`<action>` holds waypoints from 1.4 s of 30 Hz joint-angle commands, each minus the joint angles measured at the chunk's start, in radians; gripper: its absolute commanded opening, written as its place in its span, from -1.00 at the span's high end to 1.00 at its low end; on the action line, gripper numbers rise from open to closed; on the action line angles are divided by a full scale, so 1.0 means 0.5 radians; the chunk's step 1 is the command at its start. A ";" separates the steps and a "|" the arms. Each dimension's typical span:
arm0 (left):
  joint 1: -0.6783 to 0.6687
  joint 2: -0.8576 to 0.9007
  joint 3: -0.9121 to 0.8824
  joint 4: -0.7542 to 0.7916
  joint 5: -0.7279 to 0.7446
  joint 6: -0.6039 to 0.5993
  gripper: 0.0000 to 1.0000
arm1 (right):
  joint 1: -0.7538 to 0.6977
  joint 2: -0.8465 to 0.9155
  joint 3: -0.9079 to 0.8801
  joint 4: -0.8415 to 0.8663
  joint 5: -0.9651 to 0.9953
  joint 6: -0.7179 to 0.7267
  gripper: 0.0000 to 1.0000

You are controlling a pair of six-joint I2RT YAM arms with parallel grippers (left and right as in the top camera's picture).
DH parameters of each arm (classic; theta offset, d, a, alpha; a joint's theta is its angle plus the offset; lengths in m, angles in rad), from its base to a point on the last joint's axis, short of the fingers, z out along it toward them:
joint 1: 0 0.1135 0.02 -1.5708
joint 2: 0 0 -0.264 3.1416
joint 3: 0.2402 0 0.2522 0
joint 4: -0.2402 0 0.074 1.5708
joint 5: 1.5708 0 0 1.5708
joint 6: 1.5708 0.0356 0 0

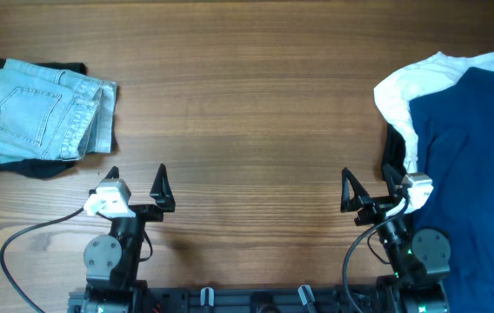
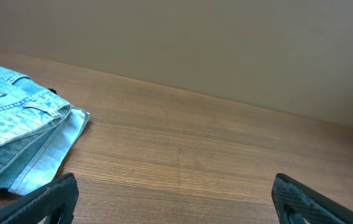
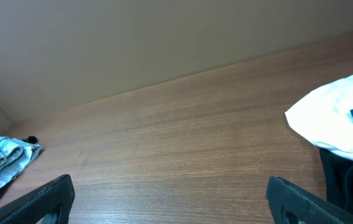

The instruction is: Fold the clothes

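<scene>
Faded denim shorts (image 1: pixel 43 113) lie folded at the far left of the table (image 1: pixel 256 104), on top of a black garment (image 1: pixel 34 168). I have the left gripper (image 1: pixel 136 171) and the right gripper (image 1: pixel 367 174) at the near side, both spread wide and empty. At the far right, a navy garment (image 1: pixel 473 148) lies against a white garment (image 1: pixel 403 87).

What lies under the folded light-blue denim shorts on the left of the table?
A black garment, its edges showing past the denim shorts. What kind it is cannot be seen, as most is covered.
</scene>
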 commanded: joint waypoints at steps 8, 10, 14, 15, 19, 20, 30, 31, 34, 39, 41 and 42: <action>0.014 -0.014 -0.018 0.008 0.018 -0.027 -1.00 | 0.006 -0.025 -0.001 0.006 0.034 0.015 -0.99; 0.014 -0.014 -0.018 0.008 0.018 -0.027 -1.00 | 0.006 -0.025 -0.001 0.006 0.034 0.015 -0.99; 0.014 -0.014 -0.018 0.008 0.018 -0.027 -1.00 | 0.006 -0.025 -0.001 0.006 0.034 0.014 -0.99; 0.014 -0.014 -0.018 0.008 0.018 -0.027 -0.99 | 0.006 -0.025 -0.001 0.006 0.034 0.015 -0.99; 0.014 -0.014 -0.018 0.008 0.018 -0.027 -1.00 | 0.006 -0.025 -0.001 0.006 0.034 0.015 -0.99; 0.014 -0.014 -0.018 0.008 0.018 -0.027 -1.00 | 0.006 -0.025 -0.001 0.006 0.034 0.014 -1.00; 0.014 -0.014 -0.018 0.008 0.018 -0.027 -1.00 | 0.006 -0.025 -0.001 0.003 0.034 0.011 -1.00; 0.014 -0.014 -0.018 0.008 0.018 -0.027 -1.00 | 0.006 -0.025 -0.001 0.001 0.034 0.001 -1.00; 0.014 -0.014 -0.018 0.008 0.018 -0.027 -1.00 | 0.006 -0.024 -0.001 0.026 0.124 -0.140 -1.00; 0.014 -0.014 -0.018 0.008 0.018 -0.027 -1.00 | 0.006 -0.024 -0.009 0.258 -0.231 -1.035 -0.99; 0.014 -0.014 -0.018 0.008 0.018 -0.027 -1.00 | 0.006 -0.024 -0.047 0.331 -0.326 -1.260 -1.00; 0.014 -0.014 -0.018 0.008 0.018 -0.027 -1.00 | 0.006 -0.024 -0.072 0.331 -0.328 -1.269 -0.99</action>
